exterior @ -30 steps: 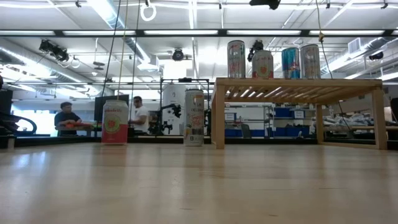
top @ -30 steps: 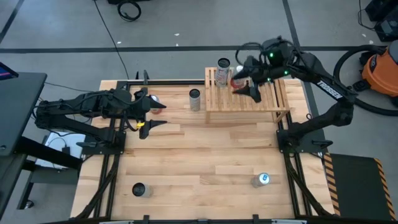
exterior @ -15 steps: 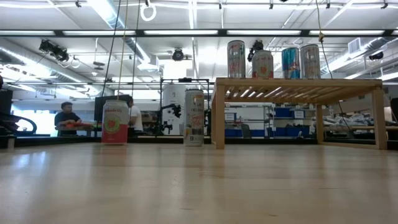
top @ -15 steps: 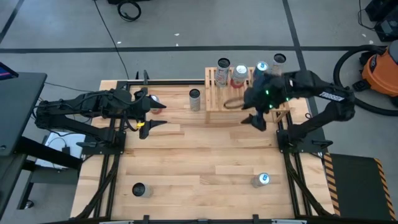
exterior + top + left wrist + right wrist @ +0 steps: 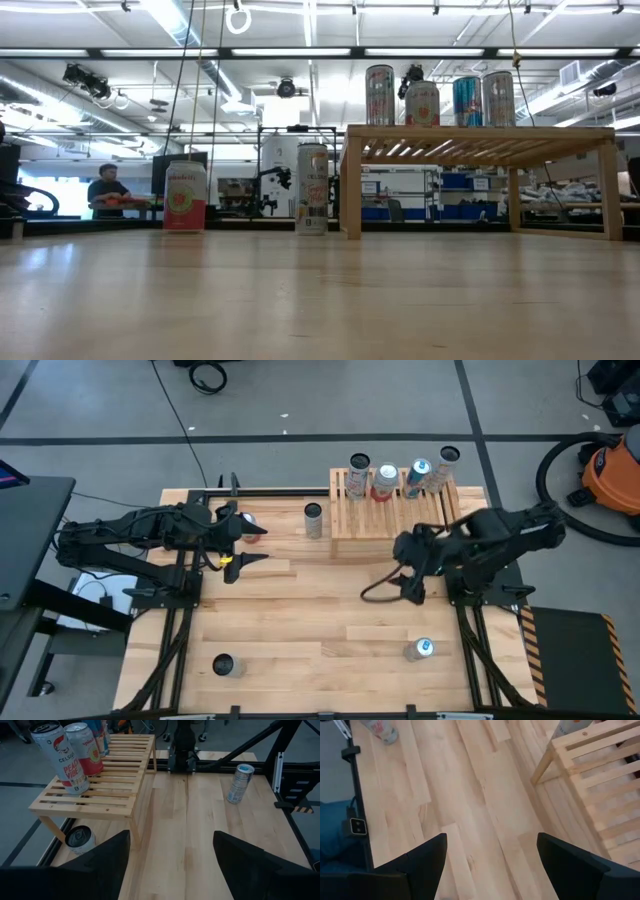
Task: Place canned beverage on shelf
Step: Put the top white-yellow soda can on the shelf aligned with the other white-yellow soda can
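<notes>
Since the earlier frame, our right gripper [image 5: 395,582] has left the shelf [image 5: 396,510], jaws wide and empty; four cans [image 5: 403,478] stand there. Our left gripper [image 5: 243,545] waits partly open and empty. Reaching for the table can [image 5: 420,650], we risk toppling it.

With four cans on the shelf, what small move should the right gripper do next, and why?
Probably swing the right gripper toward the blue-topped can standing nearest it on the table. Its jaws are open and empty, it hangs in front of the shelf, and cans remain off the shelf.
</notes>
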You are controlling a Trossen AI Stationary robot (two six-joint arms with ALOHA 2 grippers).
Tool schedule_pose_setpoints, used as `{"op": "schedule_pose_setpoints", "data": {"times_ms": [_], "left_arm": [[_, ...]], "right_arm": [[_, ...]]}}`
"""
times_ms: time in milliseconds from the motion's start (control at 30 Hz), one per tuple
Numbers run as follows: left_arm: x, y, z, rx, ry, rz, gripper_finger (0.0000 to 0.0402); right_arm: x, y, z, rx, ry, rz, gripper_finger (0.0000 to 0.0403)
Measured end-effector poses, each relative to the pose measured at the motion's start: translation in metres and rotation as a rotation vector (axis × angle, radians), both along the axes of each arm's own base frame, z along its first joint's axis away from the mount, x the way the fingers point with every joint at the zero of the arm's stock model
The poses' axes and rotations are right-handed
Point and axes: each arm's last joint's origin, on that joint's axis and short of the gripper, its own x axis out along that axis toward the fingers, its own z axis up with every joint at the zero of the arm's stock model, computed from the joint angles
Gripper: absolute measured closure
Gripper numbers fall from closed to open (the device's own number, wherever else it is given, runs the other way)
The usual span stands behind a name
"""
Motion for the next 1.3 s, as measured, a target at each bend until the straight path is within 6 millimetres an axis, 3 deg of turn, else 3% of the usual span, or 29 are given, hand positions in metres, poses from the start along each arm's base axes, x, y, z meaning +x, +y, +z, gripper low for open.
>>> {"op": "schedule_pose_setpoints", "data": {"times_ms": [267, 567, 1300], "left_arm": [[0.000, 0.000, 0.000, -0.029, -0.004, 0.013, 0.0115], [0.000, 0.000, 0.000, -0.038, -0.006, 0.017, 0.0115], [0.001, 0.000, 0.003, -0.053, -0.045, 0.023, 0.0115]], "right_arm": [[0.043, 0.029, -0.024, 0.000, 0.020, 0.107, 0.0085], [0.087, 0.047, -0.032, -0.050, -0.169, 0.255, 0.0085], [0.099, 0.040, -0.034, -0.058, -0.201, 0.237, 0.0085]]}}
